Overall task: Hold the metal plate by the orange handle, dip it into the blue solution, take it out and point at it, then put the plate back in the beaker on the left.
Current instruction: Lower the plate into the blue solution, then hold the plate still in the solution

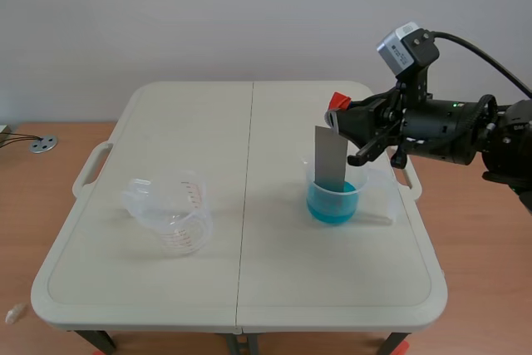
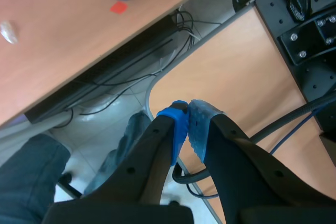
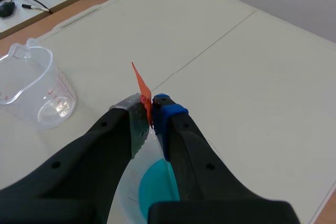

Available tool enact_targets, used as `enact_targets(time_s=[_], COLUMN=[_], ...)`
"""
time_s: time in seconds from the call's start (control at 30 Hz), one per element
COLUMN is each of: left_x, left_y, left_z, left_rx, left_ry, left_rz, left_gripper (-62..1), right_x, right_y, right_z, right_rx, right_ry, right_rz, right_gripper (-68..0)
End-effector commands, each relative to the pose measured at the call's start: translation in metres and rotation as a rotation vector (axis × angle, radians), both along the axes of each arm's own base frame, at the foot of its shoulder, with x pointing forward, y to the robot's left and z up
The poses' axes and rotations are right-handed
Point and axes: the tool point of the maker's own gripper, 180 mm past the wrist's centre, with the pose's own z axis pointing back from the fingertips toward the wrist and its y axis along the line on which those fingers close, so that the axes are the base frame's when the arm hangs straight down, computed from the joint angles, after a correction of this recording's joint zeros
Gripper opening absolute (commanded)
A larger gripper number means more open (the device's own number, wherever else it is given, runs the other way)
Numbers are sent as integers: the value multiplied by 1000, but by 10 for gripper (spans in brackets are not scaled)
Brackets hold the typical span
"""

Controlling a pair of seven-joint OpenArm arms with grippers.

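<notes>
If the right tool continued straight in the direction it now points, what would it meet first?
Probably the bare table beyond the orange handle that the right tool grips; the empty beaker sits off to one side. Depth is unclear.

Beige folding table (image 1: 249,288) on a wooden surface (image 1: 33,205), a small grey disc (image 1: 42,145) left of it
</notes>
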Motion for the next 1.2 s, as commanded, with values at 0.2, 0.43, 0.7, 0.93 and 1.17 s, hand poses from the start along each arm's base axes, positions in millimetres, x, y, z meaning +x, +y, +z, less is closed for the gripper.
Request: enact_targets(time_s=[0.2,0.43,0.7,0.93,1.17], left_x=[-2,-2,-2,-3,-4], left_y=[0,0,0,-1,-2], left_z=[-4,-4,-4,-4,-4], left_rx=[-5,-5,-5,-11,-16], left_ry=[6,6,6,9,13], left_rz=[12,12,12,8,6], left_gripper=[-591,-591,-591,-591,-591], right_x=[1,1,1,1,1], right_y=[-1,-1,-1,-1,-1], right_z=[0,0,0,0,0], right_rx=[-26,-28,-28,-27,-27], right_ry=[-11,-11,-11,-11,-12], right_rz=[14,14,14,14,14], right_gripper=[-662,-662,-662,-662,-662])
